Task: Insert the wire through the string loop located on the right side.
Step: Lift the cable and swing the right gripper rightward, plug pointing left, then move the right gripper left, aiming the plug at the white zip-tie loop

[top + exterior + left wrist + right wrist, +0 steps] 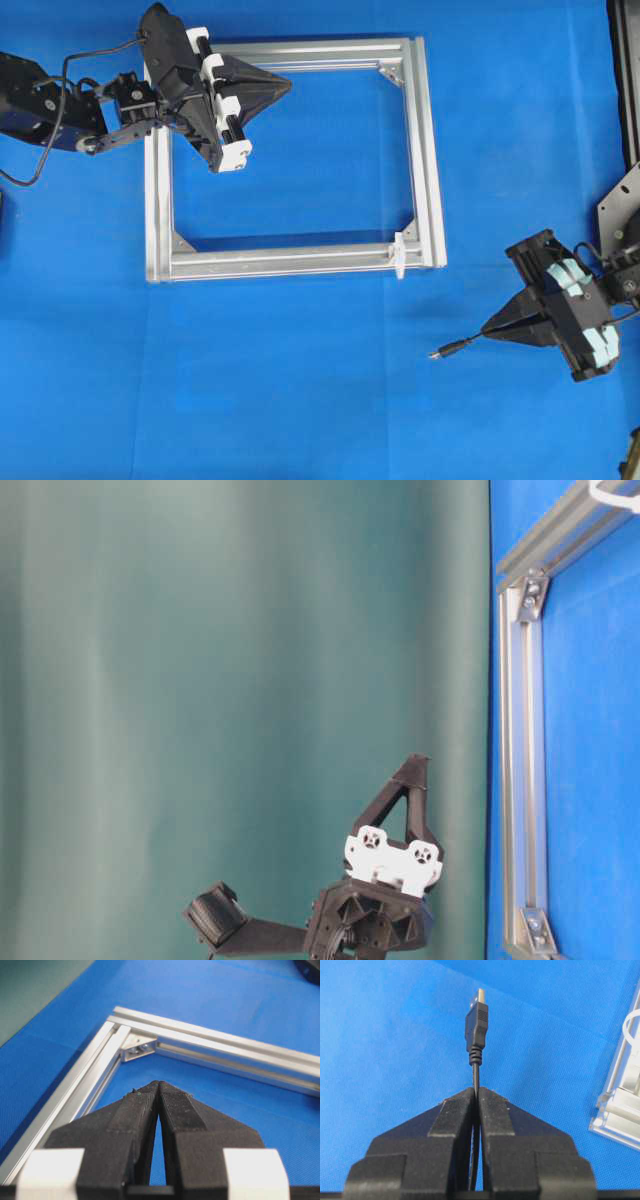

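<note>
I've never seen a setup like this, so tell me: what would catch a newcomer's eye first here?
Most striking is the silver frame, a shiny rectangle lying on the bright blue table cover. To its lower right, the right tool pinches the wire, whose plug sticks out in front. The left tool is shut with nothing in it, above the frame's upper left part, and the string loop stands on the near bar.

The counter (300,380) is bright blue, the frame (428,150) silver. Black wire (476,1072) (metal-tipped plug), white string loop (399,256), green backdrop (240,680).
</note>
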{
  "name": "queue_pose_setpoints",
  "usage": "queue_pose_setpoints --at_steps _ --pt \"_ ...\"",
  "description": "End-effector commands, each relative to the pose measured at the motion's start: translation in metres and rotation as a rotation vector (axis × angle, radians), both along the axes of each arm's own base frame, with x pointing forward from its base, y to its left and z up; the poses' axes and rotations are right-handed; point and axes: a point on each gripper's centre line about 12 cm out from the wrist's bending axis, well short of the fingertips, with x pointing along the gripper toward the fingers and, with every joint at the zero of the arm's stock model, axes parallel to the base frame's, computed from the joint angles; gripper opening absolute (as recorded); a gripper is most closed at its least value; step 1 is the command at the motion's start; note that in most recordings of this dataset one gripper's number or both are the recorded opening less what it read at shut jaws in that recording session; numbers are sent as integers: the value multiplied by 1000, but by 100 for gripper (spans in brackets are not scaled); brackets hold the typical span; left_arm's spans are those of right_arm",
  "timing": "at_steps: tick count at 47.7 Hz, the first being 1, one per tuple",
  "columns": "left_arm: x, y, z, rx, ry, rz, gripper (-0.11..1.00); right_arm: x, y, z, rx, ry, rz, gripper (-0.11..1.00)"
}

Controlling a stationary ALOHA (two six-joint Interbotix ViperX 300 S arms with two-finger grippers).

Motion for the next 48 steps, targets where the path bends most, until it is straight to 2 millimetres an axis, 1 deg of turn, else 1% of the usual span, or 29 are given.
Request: queue_pose_setpoints --at_steps 1,9,14,23,41,48 --pt "4 0 17 17 -53 -5 -2 3 2 5 12 -20 1 -3" --pt "4 0 17 17 -53 -5 -2 3 1 4 12 -20 -4 -3" --pt "4 0 17 17 -54 -5 -2 5 -4 4 8 -22 -25 -3" --pt "4 -1 17 17 -53 -6 -2 11 -23 4 -3 -21 -105 -3" --pt "6 -5 18 17 -56 -18 -2 15 -65 -2 -23 -8 -275 -3" --pt "7 -6 19 18 -59 -22 -2 16 -76 -2 -24 -8 -323 -3"
